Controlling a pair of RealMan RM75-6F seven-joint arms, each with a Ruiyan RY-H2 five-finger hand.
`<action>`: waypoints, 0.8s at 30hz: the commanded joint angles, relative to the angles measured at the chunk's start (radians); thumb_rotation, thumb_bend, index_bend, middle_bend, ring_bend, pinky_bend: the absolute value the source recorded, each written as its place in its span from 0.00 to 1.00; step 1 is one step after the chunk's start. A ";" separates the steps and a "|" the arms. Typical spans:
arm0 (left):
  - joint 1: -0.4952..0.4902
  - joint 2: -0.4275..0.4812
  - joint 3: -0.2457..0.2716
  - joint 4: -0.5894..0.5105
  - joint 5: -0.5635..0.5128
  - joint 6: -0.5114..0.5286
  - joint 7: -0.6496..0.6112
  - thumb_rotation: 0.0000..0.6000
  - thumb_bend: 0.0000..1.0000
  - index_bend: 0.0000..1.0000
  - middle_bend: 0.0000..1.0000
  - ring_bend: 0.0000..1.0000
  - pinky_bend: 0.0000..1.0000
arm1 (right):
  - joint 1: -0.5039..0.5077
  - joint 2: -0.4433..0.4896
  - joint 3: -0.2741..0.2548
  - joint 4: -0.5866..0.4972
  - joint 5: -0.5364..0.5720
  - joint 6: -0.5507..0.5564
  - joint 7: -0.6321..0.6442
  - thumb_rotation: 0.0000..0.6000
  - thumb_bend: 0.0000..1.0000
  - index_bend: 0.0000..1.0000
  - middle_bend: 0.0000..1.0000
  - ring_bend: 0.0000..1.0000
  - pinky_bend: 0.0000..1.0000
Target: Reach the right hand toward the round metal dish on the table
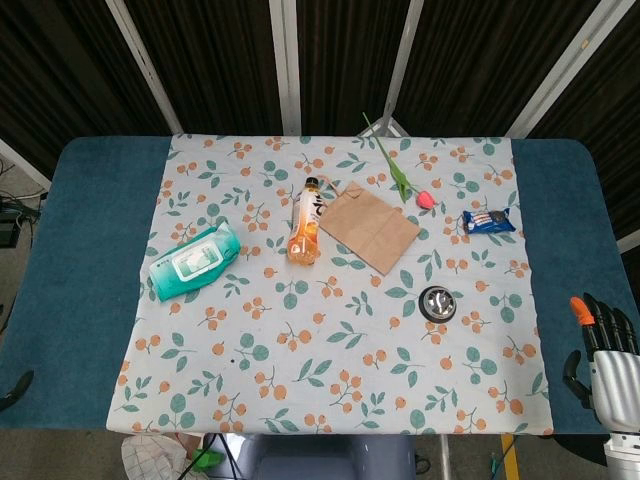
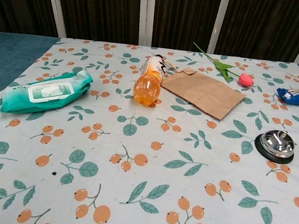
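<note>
The round metal dish (image 1: 437,302) (image 2: 275,145) has a shiny dome on a black base and lies on the floral cloth, right of centre. My right hand (image 1: 605,360) shows only in the head view, at the bottom right corner over the blue table edge. Its fingers point up, slightly apart, with nothing in them. It is well to the right of the dish and nearer to me. A dark sliver at the left edge (image 1: 15,388) seems to be part of my left hand; how its fingers lie is hidden.
On the cloth (image 1: 330,370) lie a teal wipes pack (image 1: 194,262), an orange drink bottle (image 1: 305,222) on its side, a brown paper bag (image 1: 368,226), a pink tulip (image 1: 424,198) and a blue snack packet (image 1: 489,221) behind the dish.
</note>
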 commanded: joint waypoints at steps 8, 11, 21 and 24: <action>0.000 0.002 0.000 -0.001 0.002 0.000 -0.002 1.00 0.33 0.05 0.00 0.00 0.10 | 0.013 -0.004 -0.006 0.002 -0.002 -0.028 -0.015 1.00 0.78 0.00 0.00 0.00 0.00; 0.002 0.001 0.002 0.000 0.009 0.007 -0.003 1.00 0.33 0.05 0.00 0.00 0.10 | 0.013 -0.004 -0.005 0.000 -0.004 -0.026 -0.011 1.00 0.79 0.00 0.00 0.00 0.00; 0.000 -0.007 0.012 -0.005 0.025 0.000 0.026 1.00 0.33 0.05 0.00 0.00 0.10 | 0.030 -0.017 -0.018 -0.001 -0.033 -0.051 0.015 1.00 0.79 0.00 0.00 0.00 0.00; 0.003 -0.007 0.022 -0.003 0.041 0.001 0.026 1.00 0.33 0.05 0.00 0.00 0.10 | 0.042 -0.039 -0.017 -0.008 -0.033 -0.068 0.005 1.00 0.79 0.00 0.00 0.00 0.00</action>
